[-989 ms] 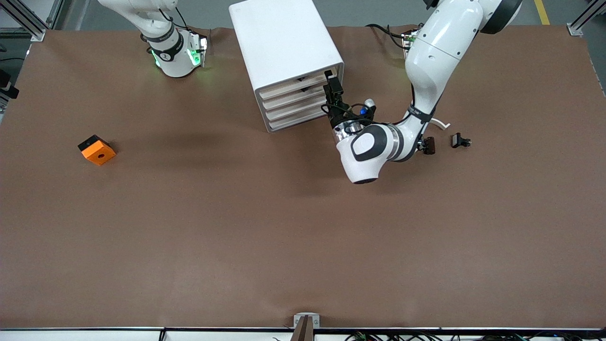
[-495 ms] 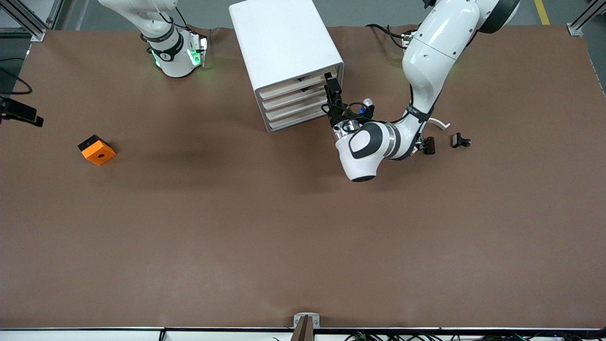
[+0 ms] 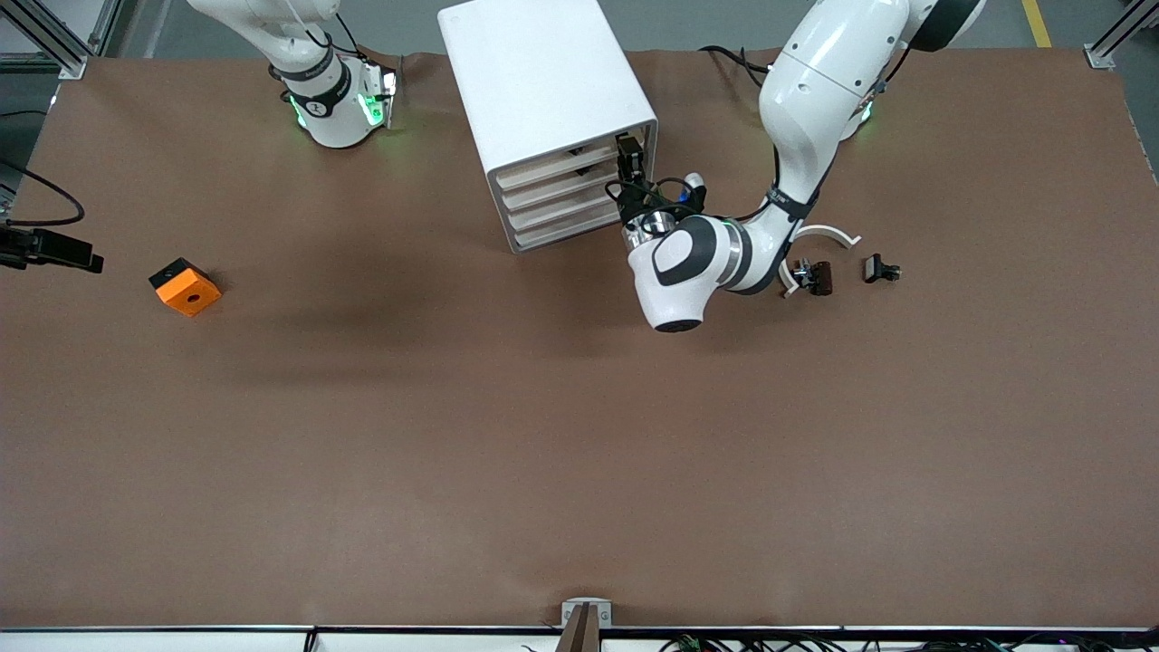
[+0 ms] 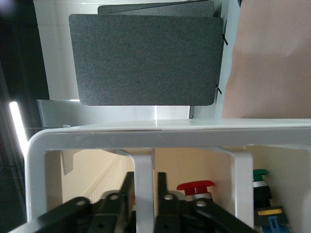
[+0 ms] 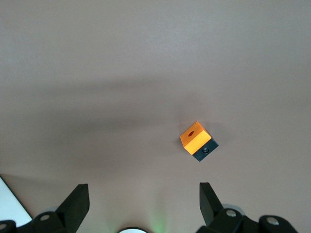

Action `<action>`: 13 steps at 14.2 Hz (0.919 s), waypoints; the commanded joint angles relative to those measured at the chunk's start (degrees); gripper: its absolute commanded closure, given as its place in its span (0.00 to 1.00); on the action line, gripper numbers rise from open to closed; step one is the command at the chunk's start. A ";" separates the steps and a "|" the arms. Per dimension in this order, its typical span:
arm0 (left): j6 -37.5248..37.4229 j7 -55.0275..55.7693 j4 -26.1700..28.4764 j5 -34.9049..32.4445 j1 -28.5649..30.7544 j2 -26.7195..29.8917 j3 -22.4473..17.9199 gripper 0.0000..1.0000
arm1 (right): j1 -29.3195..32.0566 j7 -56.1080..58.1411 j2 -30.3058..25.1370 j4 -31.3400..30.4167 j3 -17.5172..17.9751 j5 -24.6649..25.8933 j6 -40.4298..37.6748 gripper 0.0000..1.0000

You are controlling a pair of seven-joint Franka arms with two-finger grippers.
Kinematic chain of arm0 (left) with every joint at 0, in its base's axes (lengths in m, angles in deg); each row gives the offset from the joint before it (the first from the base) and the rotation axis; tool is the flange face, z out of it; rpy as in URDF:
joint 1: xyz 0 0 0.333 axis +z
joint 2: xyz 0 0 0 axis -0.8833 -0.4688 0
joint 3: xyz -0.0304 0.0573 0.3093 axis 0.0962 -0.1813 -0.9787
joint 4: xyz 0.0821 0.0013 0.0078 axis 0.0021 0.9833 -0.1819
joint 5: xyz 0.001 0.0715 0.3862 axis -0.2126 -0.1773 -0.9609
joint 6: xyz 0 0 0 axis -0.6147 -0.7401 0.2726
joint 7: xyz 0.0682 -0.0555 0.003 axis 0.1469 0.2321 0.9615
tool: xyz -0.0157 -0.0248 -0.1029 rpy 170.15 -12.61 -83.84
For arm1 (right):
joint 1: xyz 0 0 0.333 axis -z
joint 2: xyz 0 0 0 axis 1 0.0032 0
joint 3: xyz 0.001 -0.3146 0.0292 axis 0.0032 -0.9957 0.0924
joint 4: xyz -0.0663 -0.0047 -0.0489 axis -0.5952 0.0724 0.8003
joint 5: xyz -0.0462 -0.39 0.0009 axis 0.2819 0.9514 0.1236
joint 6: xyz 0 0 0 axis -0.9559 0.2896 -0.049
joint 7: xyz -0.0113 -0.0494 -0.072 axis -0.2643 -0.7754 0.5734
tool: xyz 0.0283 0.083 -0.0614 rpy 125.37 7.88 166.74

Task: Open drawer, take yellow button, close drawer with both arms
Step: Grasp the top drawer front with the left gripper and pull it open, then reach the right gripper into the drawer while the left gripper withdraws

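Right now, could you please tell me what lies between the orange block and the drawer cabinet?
Nothing: between the block and the cabinet the table is bare, as the front view shows.

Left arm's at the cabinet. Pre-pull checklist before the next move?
1. Left gripper clamped on the drawer handle, fingers on both sides of the bar: ok.
2. Top drawer flush with the cabinet, not yet pulled: ok.
3. Orange-capped button in the drawer: cannot tell; only a red button and a green button show.
4. Right gripper open, waiting over the table near the orange block: ok.
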 commanded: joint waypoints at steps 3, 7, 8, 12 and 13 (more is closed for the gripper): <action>0.45 -0.86 1.82 -0.93 1.20 1.52 0.03 0.94 | -0.46 -11.61 -0.08 0.71 0.77 -4.85 -1.36 0.00; 0.45 -0.95 1.47 -0.93 3.84 1.61 -0.06 0.94 | -0.90 -18.38 -0.26 0.54 0.95 -6.90 -2.67 0.00; 0.45 -0.95 1.29 -0.93 4.80 1.61 -0.06 0.94 | -2.21 -20.58 -0.35 0.54 0.95 -6.90 -3.20 0.00; 0.54 -0.78 0.06 -0.84 8.75 1.52 -0.06 0.93 | -9.14 -34.01 -0.52 0.89 0.95 -6.99 -3.38 0.00; 0.54 -0.78 -0.38 -0.84 9.46 1.52 -0.06 0.92 | -11.42 -38.22 -0.52 1.06 0.95 -6.99 -3.04 0.00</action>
